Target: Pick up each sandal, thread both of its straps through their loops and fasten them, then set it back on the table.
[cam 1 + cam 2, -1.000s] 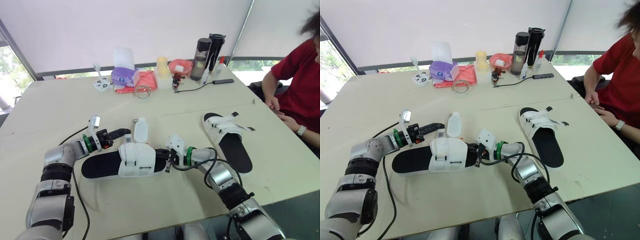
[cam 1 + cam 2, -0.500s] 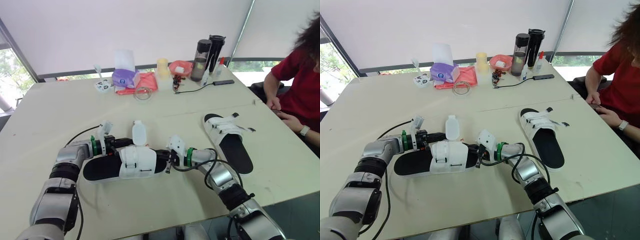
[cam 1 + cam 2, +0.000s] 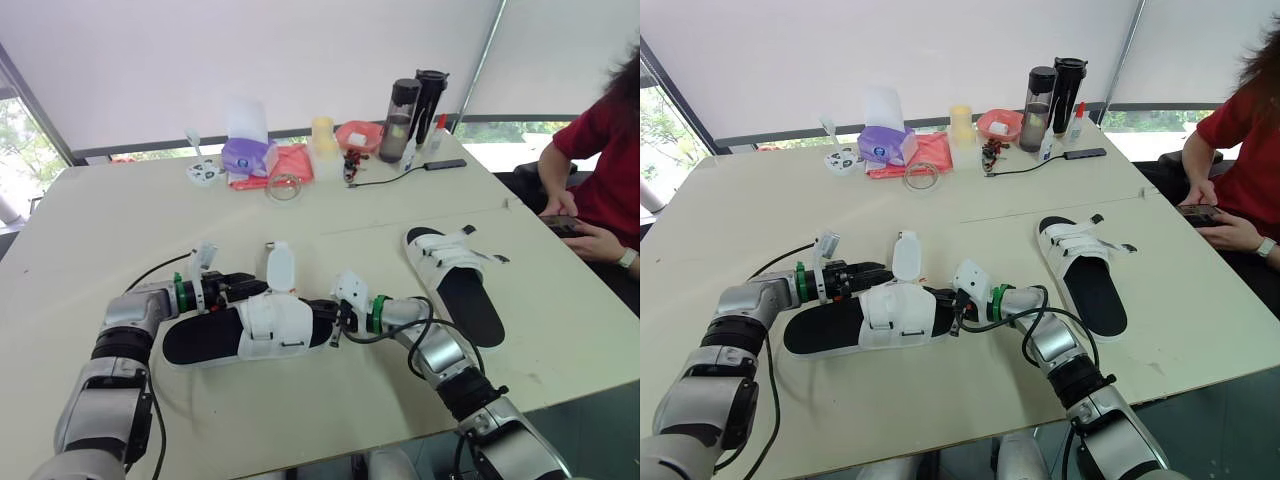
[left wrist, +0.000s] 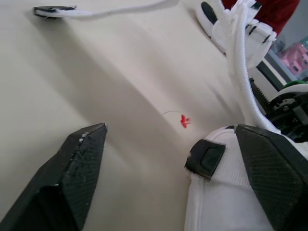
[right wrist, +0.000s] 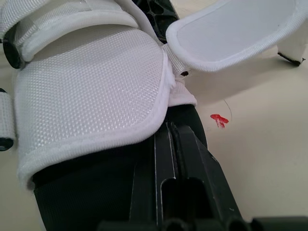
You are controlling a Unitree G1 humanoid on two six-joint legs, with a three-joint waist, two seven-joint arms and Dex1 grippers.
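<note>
- Tabletop (image 3: 120,220): a pale surface carrying both sandals. Bottles (image 3: 415,100) stand at its far edge among small things too fine to tell apart.
- Person (image 3: 600,170): seated at the robot's right and cut off by the frame edge, sitting further back than a second ago.
- Far sandal (image 3: 470,295): lies flat toward the right, well apart from both arms. Whether its straps are fastened is hard to make out.
- Near sandal (image 3: 270,328): rests sole-down on the tabletop between the two arms, not lifted.
- Left end effector (image 3: 243,287): its fingers (image 4: 72,178) are spread wide and hold nothing. Over the last second it has opened and come down a little beside the white upper, which suggests an approach to take the strap.
- Right end effector (image 3: 338,318): its fingers (image 5: 178,163) are together at the end of the sole, tucked under the upper. Whether they pinch the sole is hidden.
- Strap (image 3: 280,268): stands up free and unthreaded, as it did a second ago, but the other strap is already threaded and folded back.
- Loop (image 4: 206,157): a black loop at the near side of the upper, apparently empty.
</note>
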